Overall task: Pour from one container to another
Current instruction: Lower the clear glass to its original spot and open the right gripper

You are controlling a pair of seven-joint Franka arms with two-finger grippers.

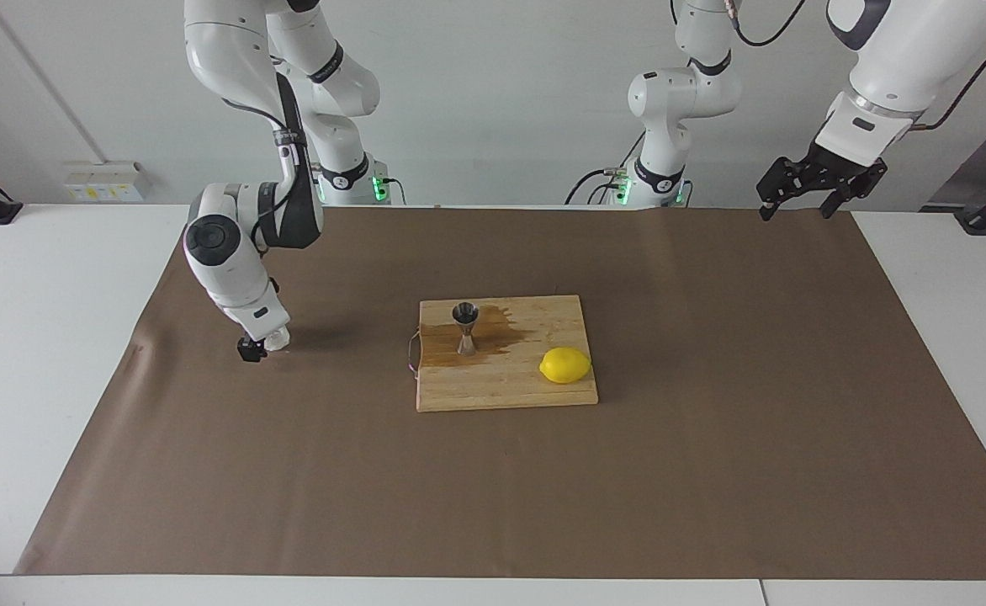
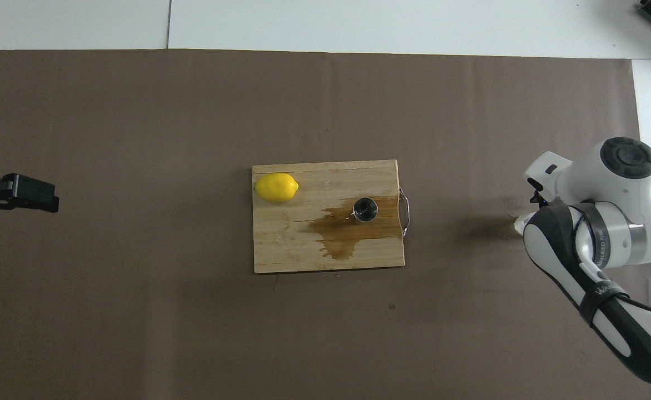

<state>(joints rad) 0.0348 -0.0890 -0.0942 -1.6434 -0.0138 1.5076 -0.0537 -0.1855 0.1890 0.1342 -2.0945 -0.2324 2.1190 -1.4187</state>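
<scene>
At right end effector [image 1: 259, 343] | glass cup [image 1: 278, 339] on mat, touching

Board: wooden cutting board [image 2: 281, 255] on the brown table cover [image 2: 136, 305]; metal handle at the right arm's end
Jigger: steel jigger [image 2: 365, 209] upright on the board by the handle; brown spill [image 2: 342, 236] around it
Lemon: lemon [image 2: 276, 187] on the board's corner farther from the robots
Cup: glass cup [image 2: 520, 224] mostly hidden under the right arm's wrist
Left gripper: left gripper [image 2: 23, 193] over the cover's edge
</scene>
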